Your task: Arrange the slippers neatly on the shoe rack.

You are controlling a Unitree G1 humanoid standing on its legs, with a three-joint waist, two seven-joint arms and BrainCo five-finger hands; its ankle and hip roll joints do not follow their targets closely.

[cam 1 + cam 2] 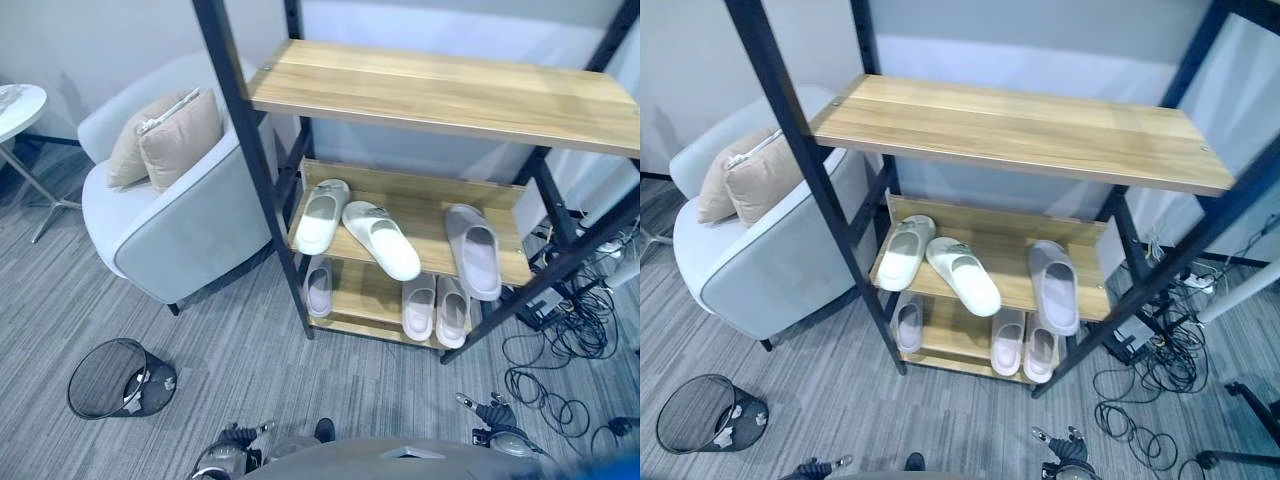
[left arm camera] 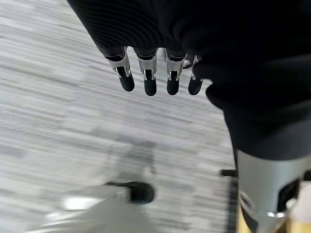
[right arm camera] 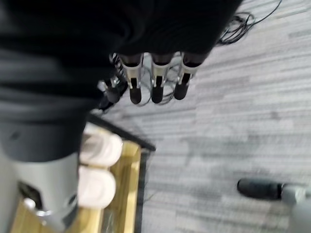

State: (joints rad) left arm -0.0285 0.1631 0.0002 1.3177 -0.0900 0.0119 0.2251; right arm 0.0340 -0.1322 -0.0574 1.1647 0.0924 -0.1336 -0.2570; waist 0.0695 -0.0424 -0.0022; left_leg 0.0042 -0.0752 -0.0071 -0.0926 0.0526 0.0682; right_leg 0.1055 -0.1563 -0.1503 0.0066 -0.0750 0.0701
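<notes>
I see the shoe rack (image 1: pixel 440 95), a black metal frame with three wooden shelves, standing against the wall. Its top shelf (image 1: pixel 1020 125) is bare wood. On the middle shelf (image 1: pixel 420 195) lie three slippers: a white slipper (image 1: pixel 320 215) at the left end, a second white slipper (image 1: pixel 382 240) just beside it, angled so its toe hangs over the front edge, and a grey slipper (image 1: pixel 475 250) towards the right end, its toe also reaching past the front edge. The two white ones nearly touch at the heels and splay apart at the toes. On the bottom shelf (image 1: pixel 365 290) a pale slipper (image 1: pixel 319 287) sits alone at the left, and a pair of pale slippers (image 1: pixel 436 308) sits side by side at the right, toes at the front edge.

Left of the rack stands a grey armchair (image 1: pixel 170 225) carrying two beige cushions (image 1: pixel 165 135), close against the rack's left post. A black mesh waste bin (image 1: pixel 118 378) stands on the carpet nearer to me, with scraps of white paper inside. The carpet in front of the rack is open floor.

My left hand (image 2: pixel 150 80) hangs over the carpet with fingers straight and relaxed, holding nothing. My right hand (image 3: pixel 155 87) hangs likewise, fingers straight and empty, beside the rack's right corner.
</notes>
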